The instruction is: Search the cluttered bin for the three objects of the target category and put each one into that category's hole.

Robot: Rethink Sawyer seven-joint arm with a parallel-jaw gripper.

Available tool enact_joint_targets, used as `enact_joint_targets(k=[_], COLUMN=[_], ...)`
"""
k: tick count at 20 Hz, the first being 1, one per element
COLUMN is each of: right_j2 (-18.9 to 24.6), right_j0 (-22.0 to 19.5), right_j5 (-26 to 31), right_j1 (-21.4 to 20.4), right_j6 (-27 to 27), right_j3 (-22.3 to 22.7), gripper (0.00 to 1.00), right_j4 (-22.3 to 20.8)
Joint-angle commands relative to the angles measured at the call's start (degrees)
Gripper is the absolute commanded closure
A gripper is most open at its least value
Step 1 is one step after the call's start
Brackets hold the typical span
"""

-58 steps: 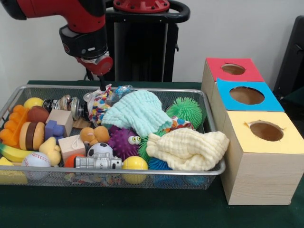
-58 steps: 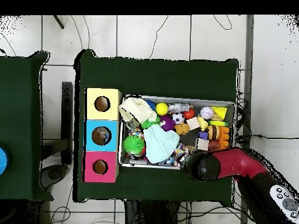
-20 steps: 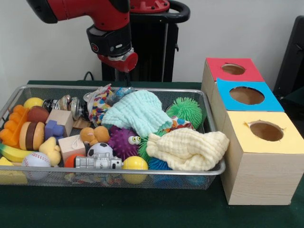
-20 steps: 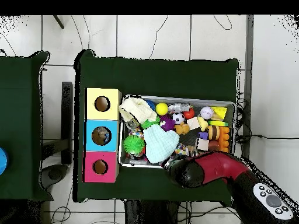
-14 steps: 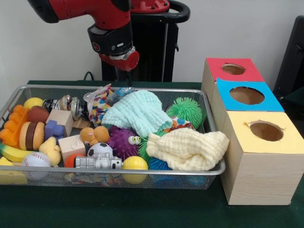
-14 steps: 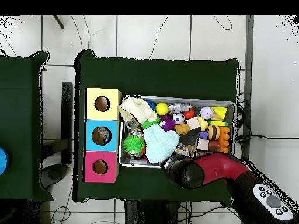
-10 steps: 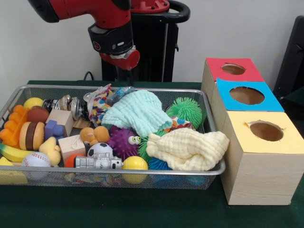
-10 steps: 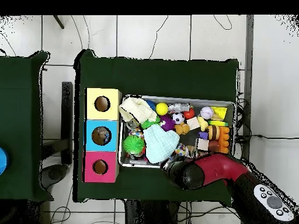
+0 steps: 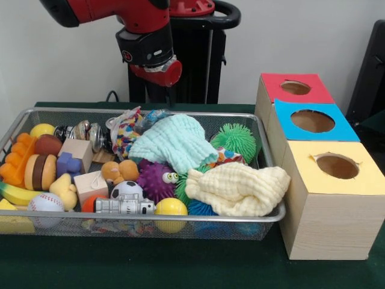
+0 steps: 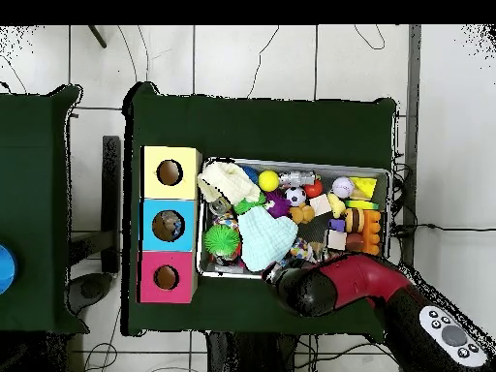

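The arm (image 9: 102, 11) has a glossy red shell with rounded contours. Its wrist section (image 9: 144, 47) is a black cylindrical collar carrying a small round red marking on its side. Below the collar sits a red dome-shaped cap (image 9: 160, 73) edged by a pale ring. The pedestal (image 9: 180, 54) is black, topped by a red disc and a curved black handle bar. In the overhead view, the arm's base link (image 10: 446, 334) is black with a grey oval button panel.
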Motion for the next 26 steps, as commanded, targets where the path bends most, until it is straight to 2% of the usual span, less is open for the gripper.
enact_joint_targets(k=[1, 18, 26], right_j2=[2.8, -0.1, 0.4], right_j0=[-0.2, 0.6, 0.4], right_j5=[-4.1, -3.8, -3.8], right_j1=[-0.8, -2.0, -2.0], right_j6=[5.6, 4.6, 4.6], right_j3=[-1.6, -3.0, -3.1], gripper=[0.0, 0.0, 0.0], right_j4=[-1.5, -6.3, -7.1])
